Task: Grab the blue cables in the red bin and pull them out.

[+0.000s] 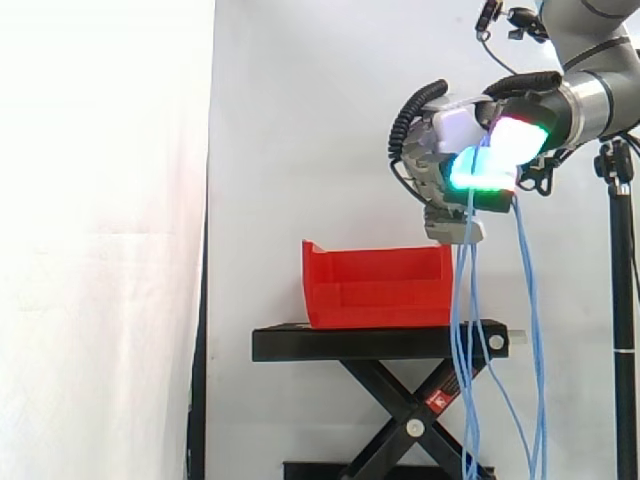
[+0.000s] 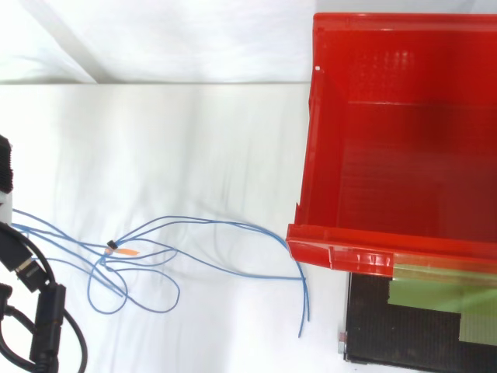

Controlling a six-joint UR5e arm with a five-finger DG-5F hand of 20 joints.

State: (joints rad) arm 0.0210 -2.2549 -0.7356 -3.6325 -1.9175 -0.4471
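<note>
1. blue cables (image 1: 466, 400) hang from the hand (image 1: 480, 150), clear of the red bin (image 1: 375, 285), past the black stand (image 1: 380, 342) toward 6 o'clock.
2. the hand sits at the bin's 1 o'clock, fingers curled round the cables' tops, likely raised to lift them free.
3. from above, the cables' loops spread at the bin's 8 o'clock.

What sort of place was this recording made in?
Probably a robotics lab test cell rather than a working site: a white curtain backs the scene, a red bin sits on a black scissor stand, and the arm's hand holds blue cables hanging down past the stand.
</note>
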